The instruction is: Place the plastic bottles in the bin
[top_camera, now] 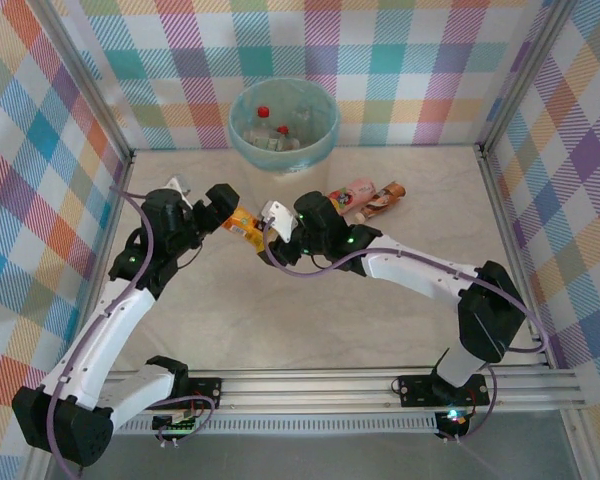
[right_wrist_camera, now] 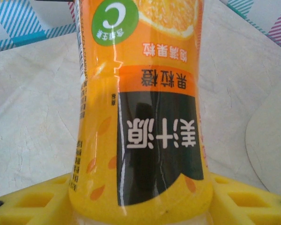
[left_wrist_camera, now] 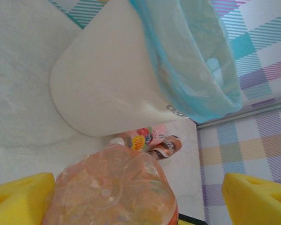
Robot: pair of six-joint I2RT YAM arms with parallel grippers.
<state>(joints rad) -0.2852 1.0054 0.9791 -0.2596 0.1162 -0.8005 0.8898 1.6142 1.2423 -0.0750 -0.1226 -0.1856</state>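
Likely hand-over of the orange bottle (top_camera: 242, 224), mid-table, short of the bin (top_camera: 236, 128)
The right gripper (right_wrist_camera: 140, 201) clamps its labelled body; the left gripper (left_wrist_camera: 138, 199) is spread around its base; I would close left squarely before right releases

Orange-yellow bottle (right_wrist_camera: 140, 117), teal-lined cream bin (left_wrist_camera: 112, 79)

Setting: robot lab test cell. Evidence:
- The pale marble-pattern tabletop (top_camera: 310, 320) is boxed in by aluminium frame posts (top_camera: 85, 90).
- Plaid cloth walls (top_camera: 40, 170) close three sides (they read as a backdrop, not room decor).
- Two white arms (top_camera: 100, 340) are bolted to an extrusion rail (top_camera: 310, 378).
- Purple cables (top_camera: 310, 268) run exposed, and a bare circuit board (top_camera: 180, 422) sits at the left base.
- The bin (top_camera: 283, 125) stands on the tabletop.
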